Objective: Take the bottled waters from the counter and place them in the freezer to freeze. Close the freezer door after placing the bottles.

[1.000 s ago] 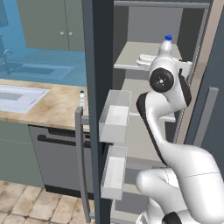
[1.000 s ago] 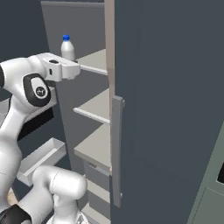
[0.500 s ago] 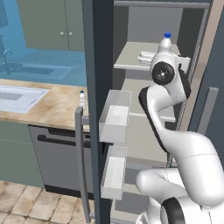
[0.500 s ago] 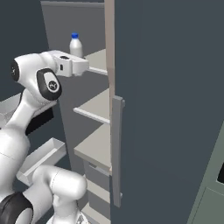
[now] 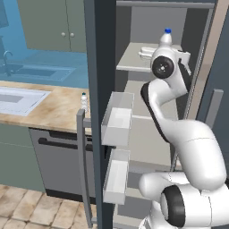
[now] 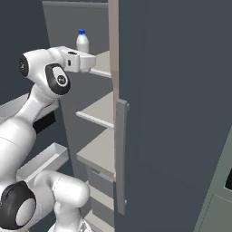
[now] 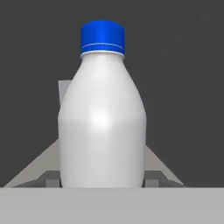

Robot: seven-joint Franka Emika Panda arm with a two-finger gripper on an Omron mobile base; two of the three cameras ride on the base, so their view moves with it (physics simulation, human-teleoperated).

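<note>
Since a second ago the arm has carried the bottle [image 6: 82, 42] farther into the freezer [image 5: 154, 94], toward the top shelf [image 6: 103, 63]; the base hasn't moved, the views match.

Gripper [image 7: 101, 183] is clamped on the lower body of the bottle. In the hand view the bottle stands upright and centred, blue cap [image 7: 102, 38] up, its white body just above the two finger tips [image 7: 51, 179] that flank its base on either side. Fingers are pinching the bottle, not spread.

In the right base view the bottle rises just behind the white hand, over the near edge of the top shelf. Whether its base touches the shelf I can't tell. In the left base view only its cap and shoulders show above the wrist, with part of the pale gripper just to the left.

Second bottle [image 5: 83, 102] stands upright on the counter [image 5: 49, 112], at its right end, just left of the freezer door [image 5: 99, 89] and beside the door's bar handle [image 5: 81, 165]. Door is swung wide open, its white inside bins [image 5: 117, 118] facing the arm. Sink [image 5: 20, 99] sits at the far left of the counter.
</note>
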